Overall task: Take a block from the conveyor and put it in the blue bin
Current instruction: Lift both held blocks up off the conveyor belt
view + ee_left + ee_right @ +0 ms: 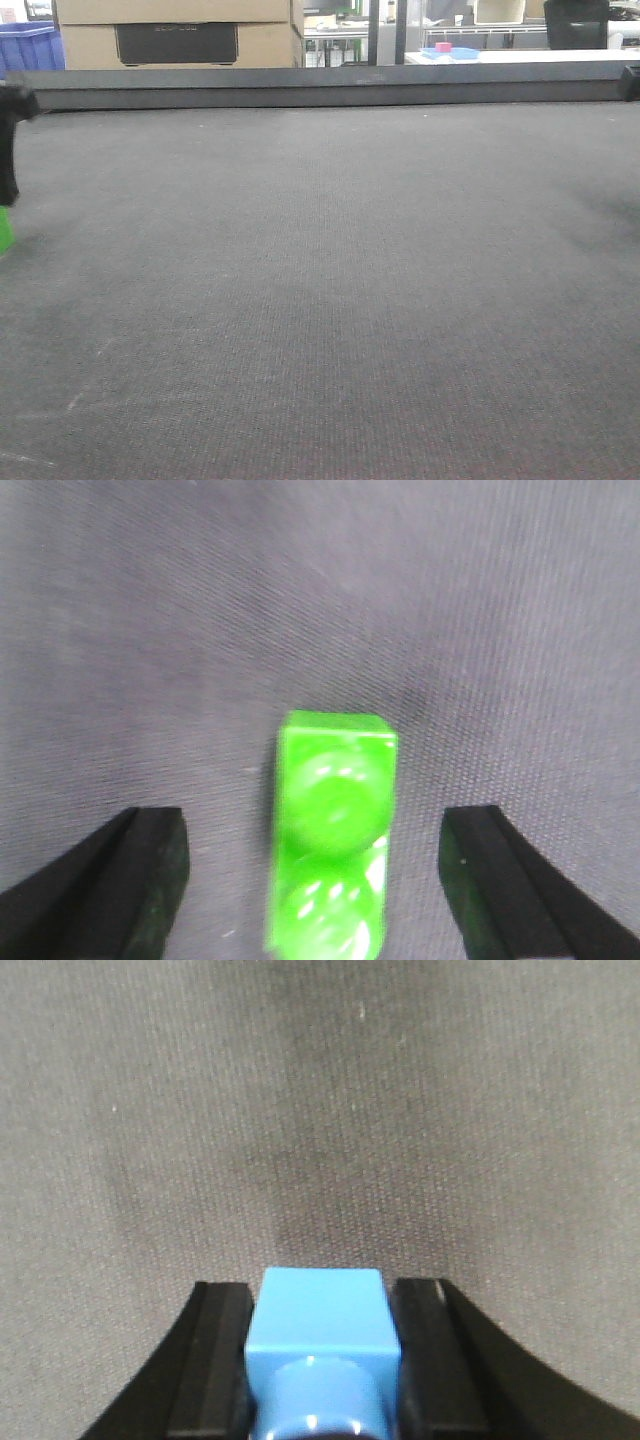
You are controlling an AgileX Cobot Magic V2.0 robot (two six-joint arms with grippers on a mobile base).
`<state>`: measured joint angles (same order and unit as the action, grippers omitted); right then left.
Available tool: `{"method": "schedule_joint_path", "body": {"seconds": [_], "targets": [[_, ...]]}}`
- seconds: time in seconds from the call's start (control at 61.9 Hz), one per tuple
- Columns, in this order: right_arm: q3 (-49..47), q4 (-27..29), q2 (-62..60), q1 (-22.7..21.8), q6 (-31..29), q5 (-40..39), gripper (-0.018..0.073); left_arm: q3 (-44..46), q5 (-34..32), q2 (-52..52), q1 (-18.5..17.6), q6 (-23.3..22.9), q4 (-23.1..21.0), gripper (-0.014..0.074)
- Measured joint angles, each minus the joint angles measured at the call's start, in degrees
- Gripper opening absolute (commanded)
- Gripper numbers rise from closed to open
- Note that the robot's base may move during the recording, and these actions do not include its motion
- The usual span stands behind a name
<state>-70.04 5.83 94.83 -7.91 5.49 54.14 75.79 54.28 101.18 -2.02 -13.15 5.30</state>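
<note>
Left gripper (310, 825) spread astride green block (332, 840), lower centre; right gripper (322, 1305) pinching blue block (322, 1325). Close evenly on long sides, then lift clear of conveyor (300, 600).

Grey conveyor (320, 300) matt, finely woven texture; green block (333, 820) glossy plastic; blue block (322, 1325) smooth plastic, slight sheen.
</note>
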Motion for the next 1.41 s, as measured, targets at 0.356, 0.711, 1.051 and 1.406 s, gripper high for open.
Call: {"method": "schedule_joint_path", "body": {"seconds": [0.356, 0.711, 1.051, 1.406], "targets": [[0.0, 0.0, 0.0, 0.0, 0.0, 0.0, -0.0162, 0.0, 0.1, 4.9, -0.2, 0.0, -0.2, 0.0195], [0.1, 0.0, -2.7, 0.7, -2.8, -1.0, -0.0162, 0.0, 2.0, 3.1, -0.2, 3.2, -0.2, -0.0111], [5.3, 0.5, -13.1, 6.3, -13.9, -11.2, -0.0162, -5.9, -6.6, -9.8, -0.2, 15.4, -8.6, -0.0111], [25.0, 5.5, -30.4, 6.5, -14.6, -33.1, -0.0162, -31.3, -36.0, -32.9, -0.2, 16.2, -18.4, -0.0111]]}}
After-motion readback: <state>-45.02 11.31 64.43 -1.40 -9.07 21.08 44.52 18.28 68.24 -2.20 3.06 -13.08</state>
